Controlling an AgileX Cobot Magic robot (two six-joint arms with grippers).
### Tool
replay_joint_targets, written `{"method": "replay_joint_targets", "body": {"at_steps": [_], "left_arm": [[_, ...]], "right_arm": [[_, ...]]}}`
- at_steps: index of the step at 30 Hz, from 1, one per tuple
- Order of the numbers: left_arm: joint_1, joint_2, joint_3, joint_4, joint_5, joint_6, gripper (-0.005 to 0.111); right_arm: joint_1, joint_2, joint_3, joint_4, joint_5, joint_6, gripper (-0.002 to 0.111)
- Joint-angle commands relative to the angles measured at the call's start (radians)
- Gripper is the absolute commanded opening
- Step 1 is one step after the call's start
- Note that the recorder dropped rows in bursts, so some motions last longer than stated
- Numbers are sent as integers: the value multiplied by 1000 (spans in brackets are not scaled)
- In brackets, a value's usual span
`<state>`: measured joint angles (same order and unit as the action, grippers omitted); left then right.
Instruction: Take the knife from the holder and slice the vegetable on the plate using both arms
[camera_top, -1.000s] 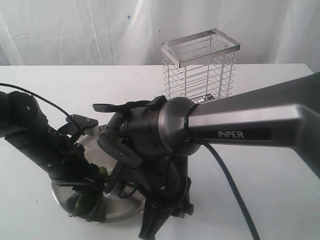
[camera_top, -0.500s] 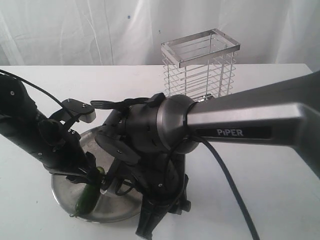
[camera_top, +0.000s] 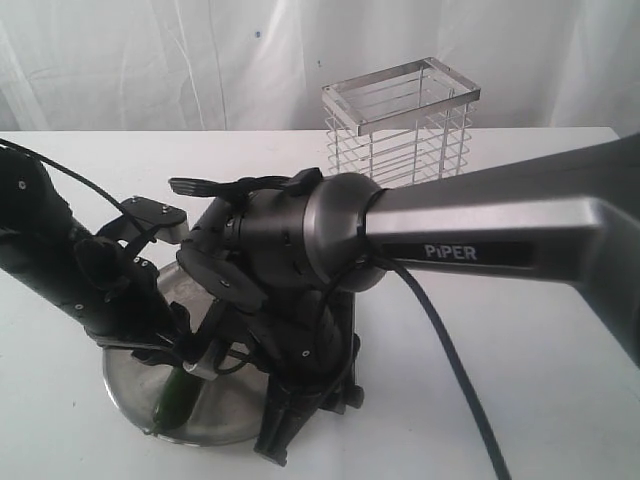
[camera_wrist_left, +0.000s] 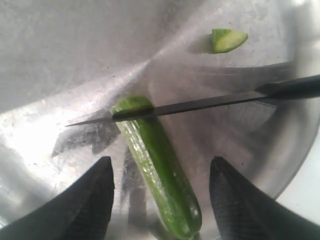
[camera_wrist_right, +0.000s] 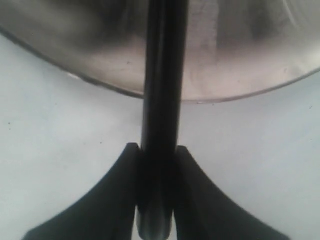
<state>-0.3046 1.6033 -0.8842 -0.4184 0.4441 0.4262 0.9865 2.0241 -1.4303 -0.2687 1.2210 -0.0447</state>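
Note:
The green vegetable (camera_wrist_left: 152, 150) lies on the steel plate (camera_wrist_left: 75, 50), one end cut. My left gripper (camera_wrist_left: 161, 167) is open above it, one finger (camera_wrist_left: 87, 200) on each side, neither touching it. The knife (camera_wrist_left: 200, 103) reaches in from the side, its thin dark blade resting across the vegetable's cut end. A small cut piece (camera_wrist_left: 227, 40) lies farther off on the plate. My right gripper (camera_wrist_right: 157, 150) is shut on the knife's black handle (camera_wrist_right: 162, 90), just outside the plate rim (camera_wrist_right: 225, 92). In the exterior view the vegetable (camera_top: 178, 395) shows under the left arm.
The wire holder (camera_top: 400, 130) stands at the back of the white table (camera_top: 520, 380), with no knife in it. The right arm's bulky wrist (camera_top: 300, 250) hangs over the plate (camera_top: 130, 385) and hides most of it. White cloth hangs behind.
The left arm has lifted its elbow and risen from the vegetable. The right arm with the knife has shifted a little to the left, over the plate.

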Motion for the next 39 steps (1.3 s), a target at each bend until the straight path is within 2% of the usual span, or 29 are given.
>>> {"method": "replay_joint_targets", "body": {"at_steps": [1, 19, 23, 28, 31, 39], "left_arm": [[2, -9, -1, 1, 11, -8, 60], [6, -10, -1, 37, -59, -49, 60], [50, -10, -1, 69, -83, -120, 60], [163, -10, -1, 69, -101, -188, 60], [199, -10, -1, 56, -103, -205, 60], [202, -10, -1, 30, -100, -203, 60]], "right_arm": [[2, 26, -28, 7, 0, -16, 0], [13, 63, -74, 23, -11, -42, 0], [13, 63, -74, 23, -9, -42, 0], [13, 63, -74, 23, -5, -42, 0], [13, 63, -74, 25, -10, -49, 0], [13, 63, -74, 30, -36, -68, 0]]}}
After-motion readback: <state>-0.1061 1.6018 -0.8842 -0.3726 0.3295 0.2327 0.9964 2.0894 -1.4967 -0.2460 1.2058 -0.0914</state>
